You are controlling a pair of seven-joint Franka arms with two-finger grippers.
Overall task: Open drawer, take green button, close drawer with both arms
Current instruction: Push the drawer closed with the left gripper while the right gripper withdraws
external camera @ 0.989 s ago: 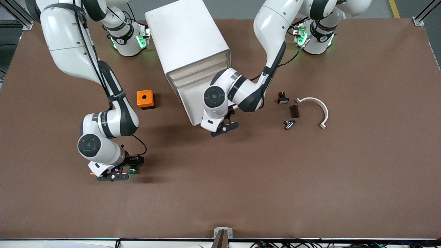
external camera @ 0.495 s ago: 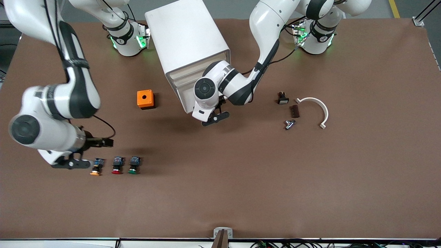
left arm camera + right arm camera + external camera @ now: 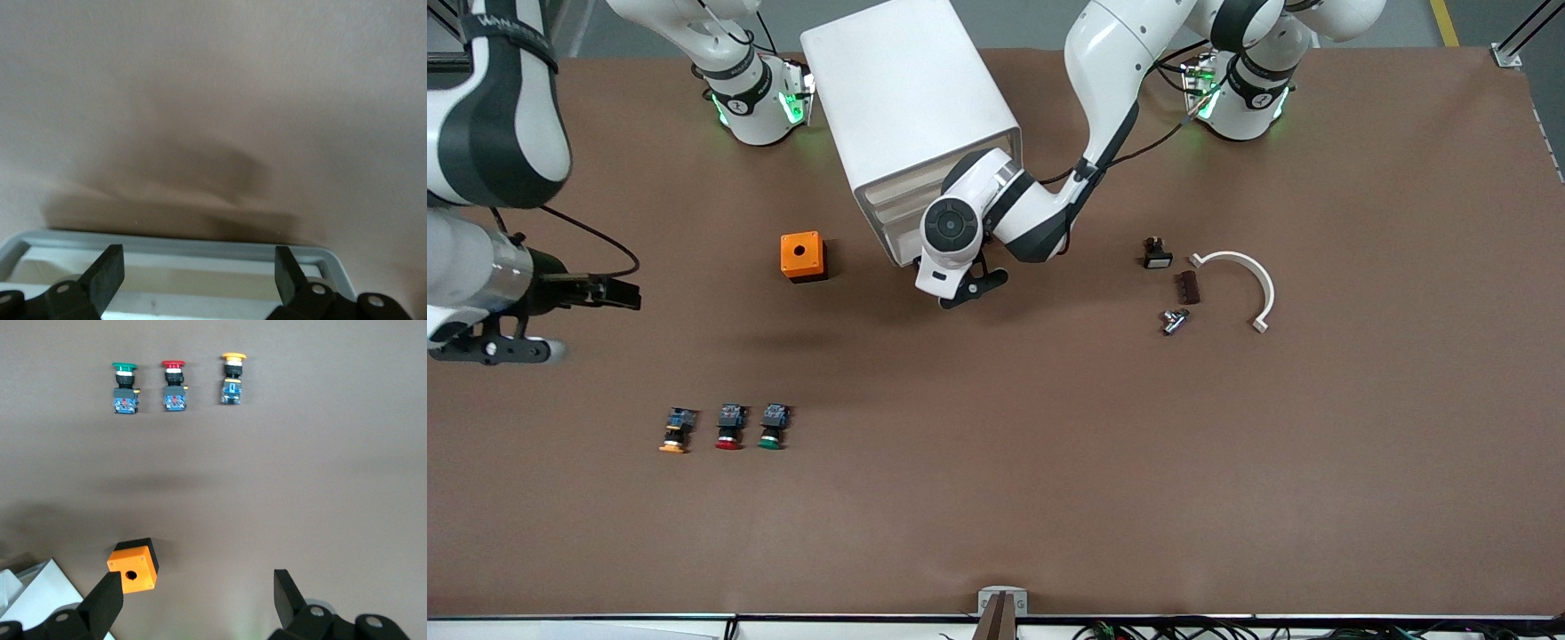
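**Desk inventory: green button out on the desk, drawer nearly home**

You have, largest first:

- Desk [image 3: 1049, 462]: brown surface carrying everything below
- Cabinet [image 3: 907, 107]: white box between the two arm bases, its cream drawer fronts facing the front camera
- Left arm [image 3: 1112, 98]: reaches from its base down to the cabinet's front
- Right arm [image 3: 489, 107]: raised at its own end of the desk, clear of all items
- Drawer [image 3: 173, 267]: lowest one, its pale rim showing just ahead of the left fingers in the left wrist view; it protrudes only slightly from the cabinet
- Left gripper [image 3: 969, 289]: at the drawer's front, jaws spread, holding nothing
- Right gripper [image 3: 489, 347]: in the air over bare desk, jaws spread and empty
- White curved bracket [image 3: 1240, 284]: toward the left arm's end, near a few small dark parts
- Orange box [image 3: 802, 256]: beside the cabinet, round hole on top
- Button [image 3: 772, 427]: green cap, lying on the desk nearer the front camera than the orange box
- Red-capped button [image 3: 731, 427]: just beside the green one
- Yellow-capped button [image 3: 677, 430]: last in that row, toward the right arm's end
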